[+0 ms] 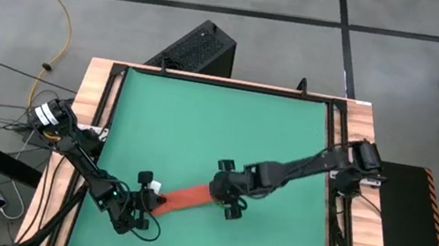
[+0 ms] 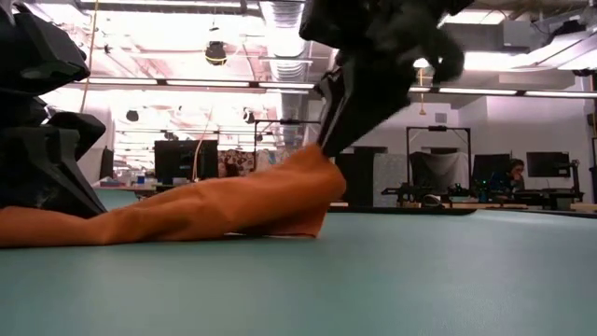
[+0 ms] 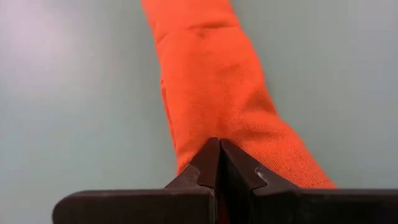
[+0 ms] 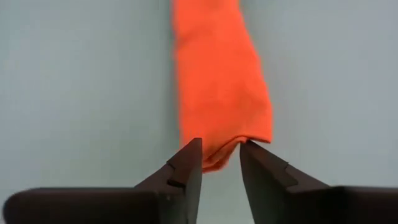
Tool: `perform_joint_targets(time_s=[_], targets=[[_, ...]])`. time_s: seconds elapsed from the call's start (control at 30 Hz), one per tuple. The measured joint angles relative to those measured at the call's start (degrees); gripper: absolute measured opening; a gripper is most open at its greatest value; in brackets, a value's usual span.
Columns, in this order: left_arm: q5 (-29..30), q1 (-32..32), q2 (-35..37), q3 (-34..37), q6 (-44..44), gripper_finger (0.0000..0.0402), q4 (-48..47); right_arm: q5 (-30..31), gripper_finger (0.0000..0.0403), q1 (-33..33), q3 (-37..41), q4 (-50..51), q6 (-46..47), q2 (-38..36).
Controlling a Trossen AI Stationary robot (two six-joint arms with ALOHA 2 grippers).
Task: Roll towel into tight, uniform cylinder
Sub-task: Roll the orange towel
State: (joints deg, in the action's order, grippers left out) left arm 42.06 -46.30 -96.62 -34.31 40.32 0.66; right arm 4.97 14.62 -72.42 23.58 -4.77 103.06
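Towel [image 1: 184, 199] folded into a long strip — left gripper [image 1: 145, 203] clamps one end, right gripper [image 1: 221, 197] part-open at other

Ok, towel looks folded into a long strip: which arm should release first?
Right, probably. The right pincer is already parted at its end of the towel, lifting it slightly; the left pincer is shut on the other end.

A green mat [image 1: 218, 132] covers the surface [image 1: 96, 85], whose wooden edge shows beside the mat. Beyond the mat's far edge a black box [image 1: 196, 48] stands on the floor. A yellow cable [image 1: 59, 2] lies left of the box.
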Motion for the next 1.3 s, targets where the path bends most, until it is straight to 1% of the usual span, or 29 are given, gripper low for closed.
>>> perform_joint_targets(time_s=[0.1,0.13,0.17,0.23,0.33,0.47,0.57,0.7,0.8,1.0,1.17,1.3], targets=[[-0.1,0.0,0.0,0.0,0.0,0.0000,0.0,10.9,0.0149,2.6,0.0,0.8,-4.5,2.3],[-0.1,0.0,0.0,0.0,0.0,0.0000,0.1,13.6,0.0155,3.0,0.0,1.2,-4.6,2.9],[-0.2,0.0,0.0,0.0,0.0,0.0000,0.1,15.1,0.0161,3.2,0.1,1.4,-4.6,3.3],[-0.3,0.0,0.0,0.0,0.0,0.0000,0.1,15.3,0.0168,3.0,0.1,1.7,-3.4,3.1],[-0.4,0.0,0.0,0.0,0.0,0.0000,0.0,12.3,0.0172,2.9,0.0,0.3,-2.2,2.2],[-0.5,0.0,0.0,0.0,0.0,0.0000,-0.1,12.2,0.0172,5.4,0.0,-0.2,-2.1,-0.2],[-0.6,0.0,0.0,0.0,0.0,0.0000,-0.1,12.4,0.0173,7.4,-0.1,-3.3,-2.0,-0.3],[-0.7,0.0,0.0,0.0,0.0,0.0000,-0.1,15.6,0.0178,8.3,0.0,-7.7,-7.1,3.5],[-0.9,0.0,0.0,0.0,0.3,0.0000,-0.1,15.7,0.0180,7.7,0.0,-9.0,-8.1,5.1],[-1.7,0.0,0.0,0.0,1.0,0.0000,-0.3,14.9,0.0181,6.9,0.0,-6.0,-7.2,7.4],[-2.0,0.0,0.0,0.0,1.0,0.0000,-0.2,14.9,0.0181,7.1,0.0,-5.7,-6.6,9.9],[-2.2,0.0,0.0,0.0,1.0,0.0000,-0.2,18.7,0.0181,7.1,-0.1,-3.4,-6.2,11.3]])
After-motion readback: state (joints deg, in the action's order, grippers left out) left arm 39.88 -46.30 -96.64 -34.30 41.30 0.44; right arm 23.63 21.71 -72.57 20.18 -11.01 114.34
